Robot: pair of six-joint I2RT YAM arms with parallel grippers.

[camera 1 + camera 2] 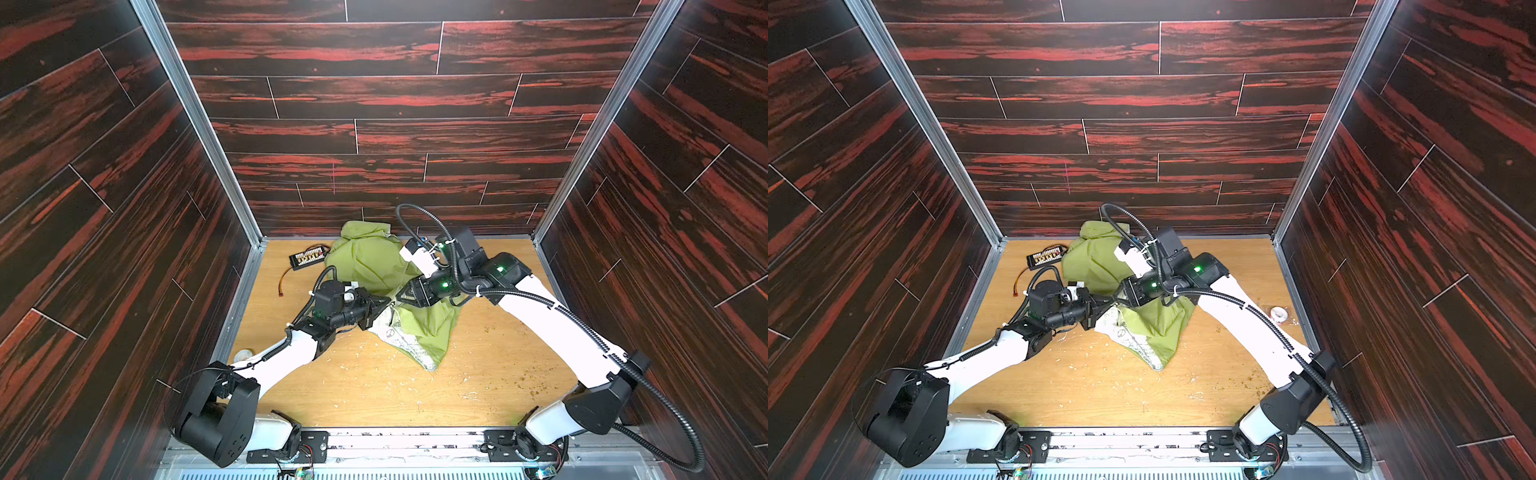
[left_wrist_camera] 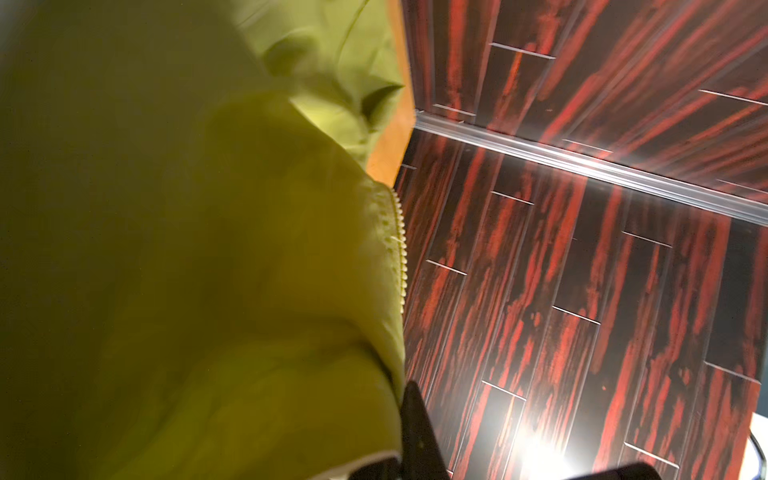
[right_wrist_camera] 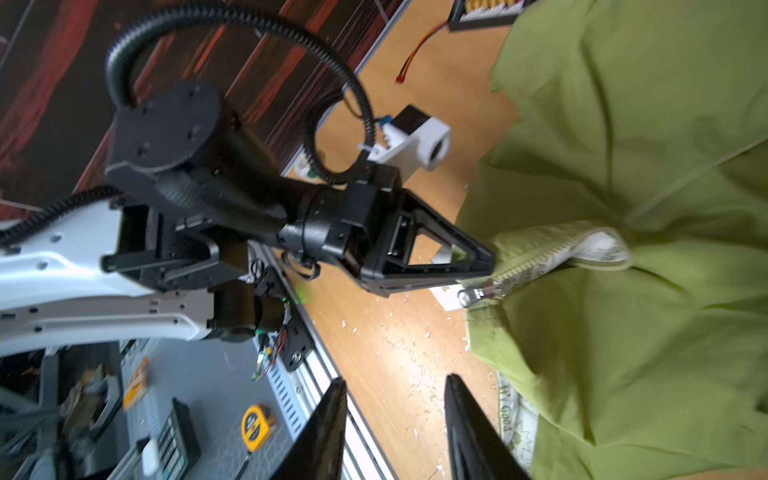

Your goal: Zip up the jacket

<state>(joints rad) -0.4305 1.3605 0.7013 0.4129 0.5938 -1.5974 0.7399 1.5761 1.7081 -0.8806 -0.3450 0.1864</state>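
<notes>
Spreading from the back wall toward the middle of the wooden worktop [image 1: 478,365], the olive-green jacket [image 1: 370,257] lies crumpled in a heap. Its white printed lining [image 1: 399,336] is turned out along the near edge. In both top views the two arms meet over the jacket's middle, their tips almost touching.

The left pincer [image 3: 486,262] is clamped tight on the jacket's front edge, right at the zipper tape. The right pincer [image 3: 397,378] hangs just beside it with its jaws partly apart and nothing between them; bare worktop shows through the gap.

A black connector board [image 1: 307,258] with red and orange leads lies on the worktop just beside the jacket's back left side. The left wrist view shows a row of pale zipper teeth [image 2: 400,249] running along the fabric's free edge. The metal zipper pull [image 3: 467,298] sits just beside the left pincer's tips. Small pale crumbs [image 1: 374,365] are scattered over the worktop near the jacket.
</notes>
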